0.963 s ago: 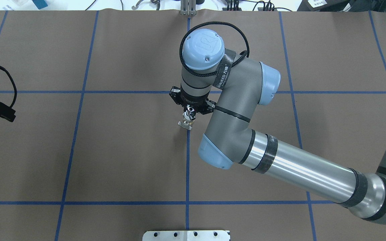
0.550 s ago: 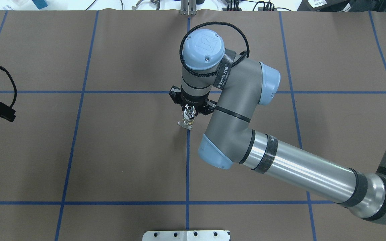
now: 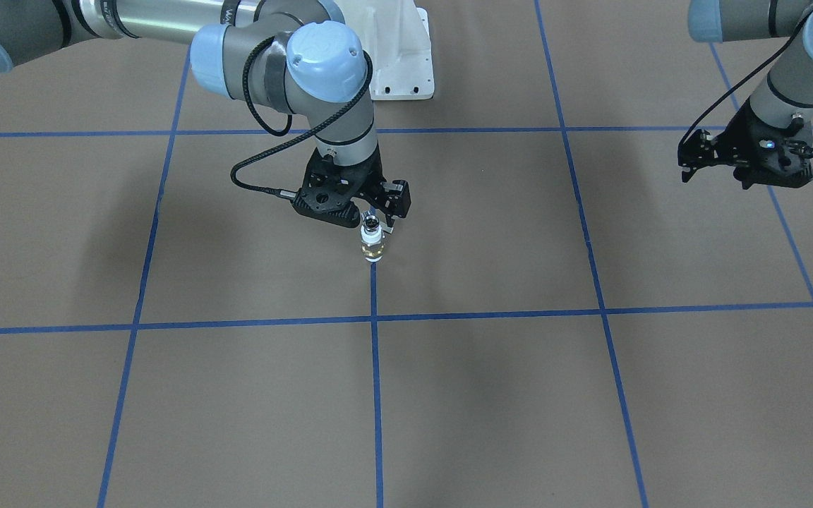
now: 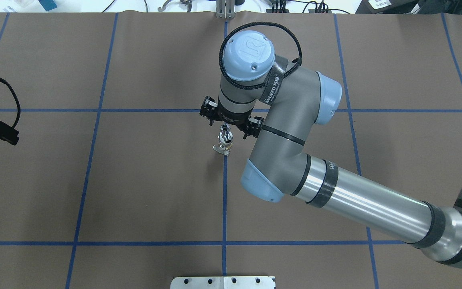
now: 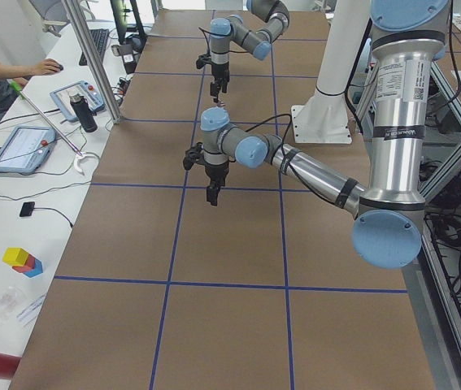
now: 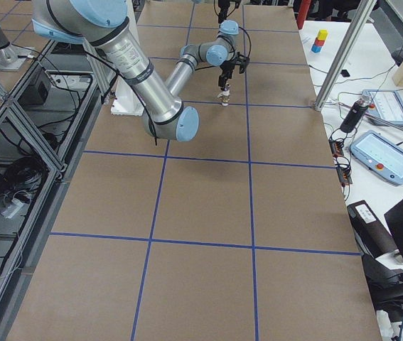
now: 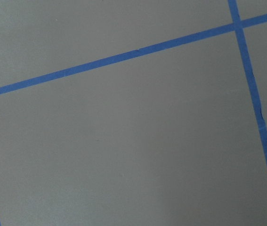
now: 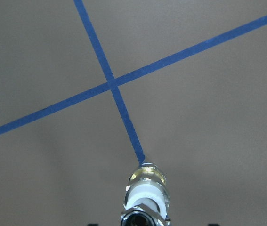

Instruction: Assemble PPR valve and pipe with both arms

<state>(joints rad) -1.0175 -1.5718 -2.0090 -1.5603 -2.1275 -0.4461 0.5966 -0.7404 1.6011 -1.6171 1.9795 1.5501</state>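
Directly under right hand (image 4: 230,121), spread apart: upright PPR valve (image 4: 223,147), pipe (image 4: 225,132) atop, unheld.

Brown paper-covered table (image 3: 491,395) marked with a blue tape grid (image 3: 376,381). The grey tubular right arm with light-blue joint caps (image 3: 322,77) reaches in from upper left, a black cable (image 3: 251,185) looped beside its wrist. Its black two-finger right gripper (image 3: 377,212) points down with jaws parted, just above the parts; contact cannot be resolved. The small shiny silver pipe (image 3: 372,224), dark hollow end up, sits upright on the white-and-brass PPR valve (image 3: 372,248), which stands on a tape line. The black left gripper (image 3: 738,173) hangs well apart at right, jaw state unclear. White pedestal base (image 3: 406,63) at top.
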